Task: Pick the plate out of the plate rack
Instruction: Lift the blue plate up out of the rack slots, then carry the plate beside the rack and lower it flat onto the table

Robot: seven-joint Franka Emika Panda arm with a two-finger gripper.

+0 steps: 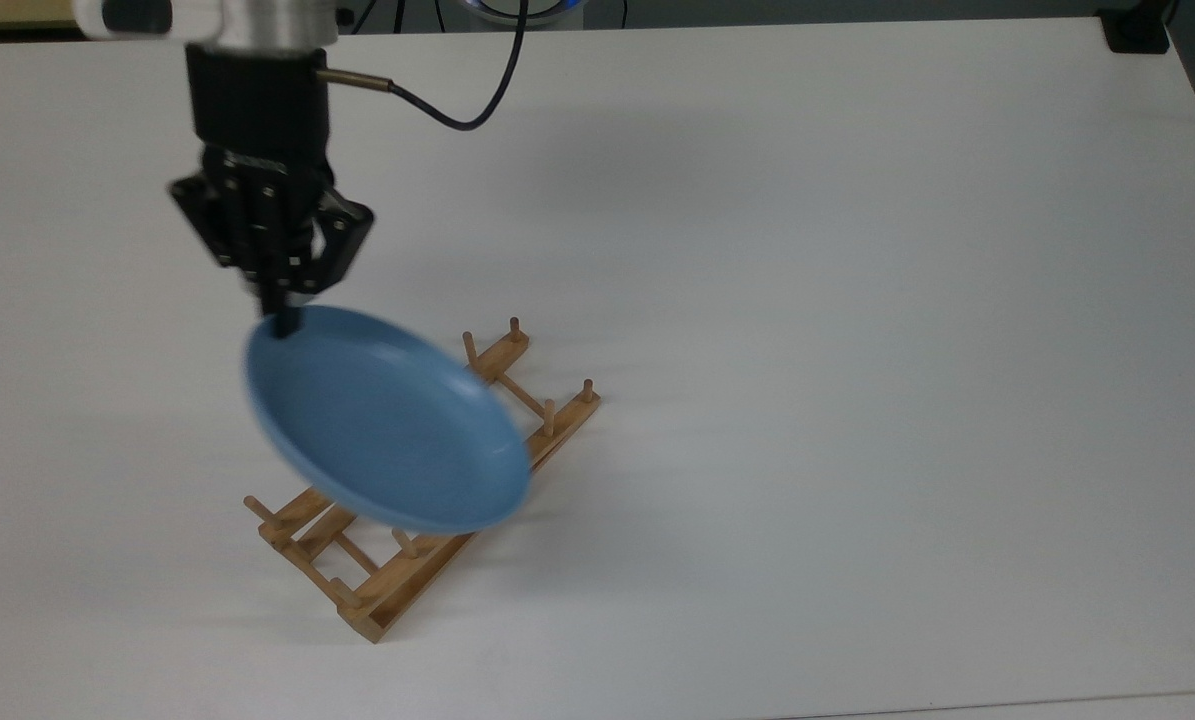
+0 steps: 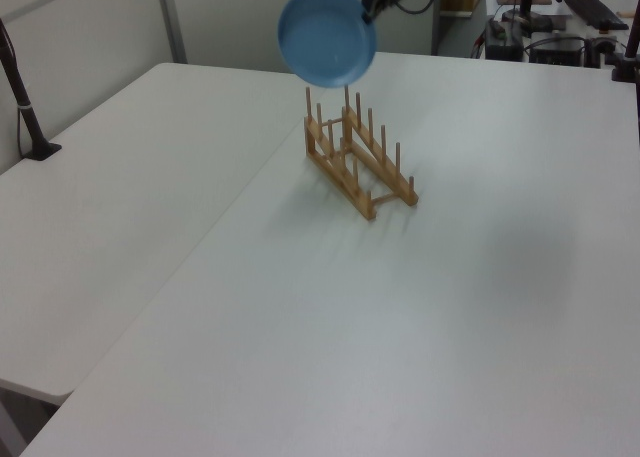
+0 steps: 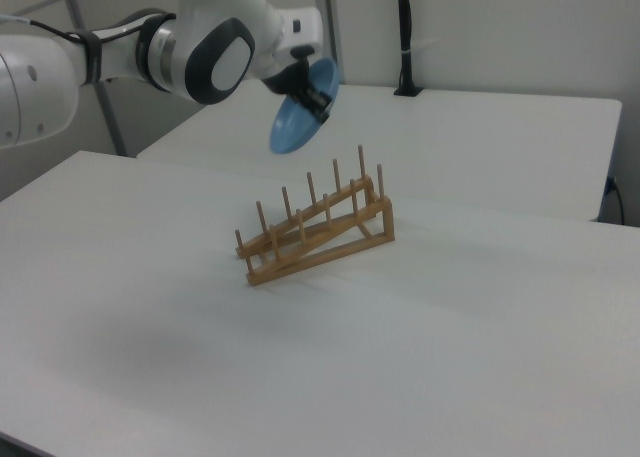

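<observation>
Plate (image 1: 387, 425) motion-blurred, clamped at rim, hiding rack (image 1: 377, 590) middle pegs.

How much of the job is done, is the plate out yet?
Yes, it looks out. The blue plate hangs in the air, clear above the wooden rack and its pegs. The gripper is shut on the plate's rim and carries it. Nothing sits in the rack. All that seems left is holding it or setting it down somewhere.

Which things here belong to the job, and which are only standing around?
Belong to the job:
- plate, held by its rim above the rack
- plate rack
- gripper

Only standing around:
- table
- black pole at the left view's left edge
</observation>
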